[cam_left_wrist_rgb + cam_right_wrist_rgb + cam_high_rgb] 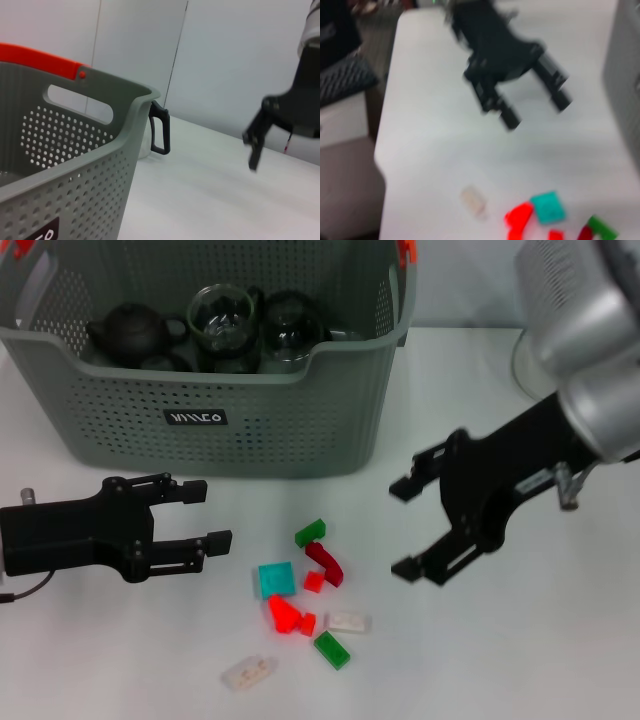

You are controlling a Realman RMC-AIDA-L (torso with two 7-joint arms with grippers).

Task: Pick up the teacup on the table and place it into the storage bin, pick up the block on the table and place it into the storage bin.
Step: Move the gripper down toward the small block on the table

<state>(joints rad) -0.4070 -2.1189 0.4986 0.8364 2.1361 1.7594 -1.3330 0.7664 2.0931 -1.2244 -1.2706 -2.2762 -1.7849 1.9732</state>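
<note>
From the head camera we see teaware already inside the storage bin (230,430) at 11 o'clock and blocks (305,600) scattered centrally; the right end effector (405,528), spread, hovers at 3 o'clock, the left end effector (205,512) spread at 9 o'clock. Left wrist view: bin wall, right end effector beyond. Right wrist view: blocks below. We judge the block step underway; next, descend onto one block

blocks (310,590) lie clear between both open claws | storage bin (210,420) behind

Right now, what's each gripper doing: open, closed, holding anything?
Left gripper: open, empty, low beside the blocks.
Right gripper: open, empty, right of the blocks.
</note>
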